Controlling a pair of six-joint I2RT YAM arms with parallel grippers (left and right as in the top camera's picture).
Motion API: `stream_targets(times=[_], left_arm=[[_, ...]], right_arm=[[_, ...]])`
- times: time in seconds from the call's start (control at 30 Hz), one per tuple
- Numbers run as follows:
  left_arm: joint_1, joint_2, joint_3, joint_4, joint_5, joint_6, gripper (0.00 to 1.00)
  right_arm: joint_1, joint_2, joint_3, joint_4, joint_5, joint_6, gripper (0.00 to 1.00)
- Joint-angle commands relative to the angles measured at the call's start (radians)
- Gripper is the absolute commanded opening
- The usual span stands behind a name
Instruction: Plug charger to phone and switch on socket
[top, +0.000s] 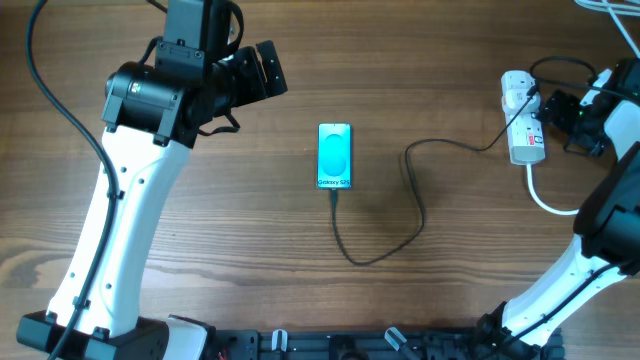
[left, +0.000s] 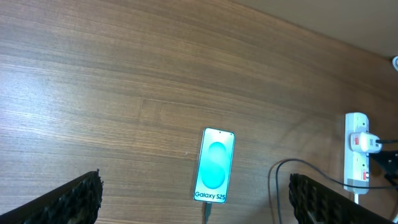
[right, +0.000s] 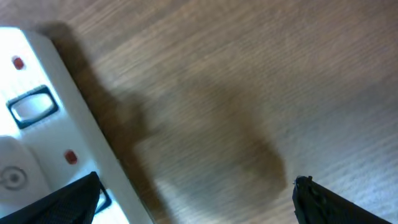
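The phone (top: 334, 156) lies flat mid-table with its cyan screen lit; it also shows in the left wrist view (left: 214, 165). The thin black charger cable (top: 372, 259) meets the phone's bottom edge, loops down and right, then runs up to the white socket strip (top: 524, 130) at the far right. My left gripper (top: 262, 70) is open and empty, high and to the left of the phone (left: 194, 182). My right gripper (top: 556, 108) is open right beside the strip. In the right wrist view (right: 196, 186), its left finger overlaps the strip (right: 37, 137), which has a rocker switch and red marks.
The strip's white cord (top: 546, 203) curves down toward my right arm's base. A white plug adapter (left: 364, 142) sits in the strip. Loose cables hang at the top right corner (top: 620, 20). The table's far edge shows in the left wrist view (left: 348, 46).
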Motion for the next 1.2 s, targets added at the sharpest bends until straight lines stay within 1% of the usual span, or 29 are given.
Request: stream_targets(times=[0.0,0.13,1.0,1.1,1.17], left_arm=[[-0.001,0.003,-0.006,-0.001,-0.017,-0.009,1.0],[-0.001,0.003,-0.006,-0.001,-0.017,-0.009,1.0],[-0.003,0.003,-0.005,-0.001,-0.017,-0.009,1.0],[-0.003,0.003,-0.006,-0.001,-0.017,-0.009,1.0],[-0.003,0.003,-0.006,-0.001,-0.017,-0.009,1.0]], right_arm=[[0.009,0.029,-0.013,-0.005,-0.054,-0.005,1.0],[0.01,0.029,-0.013,-0.006,-0.096,-0.006,1.0],[0.018,0.029,-0.009,-0.031,-0.135,-0.021,1.0],[0.018,0.021,-0.006,-0.036,-0.199,-0.024,1.0],[0.014,-0.018,-0.006,-0.05,-0.144,-0.003,1.0]])
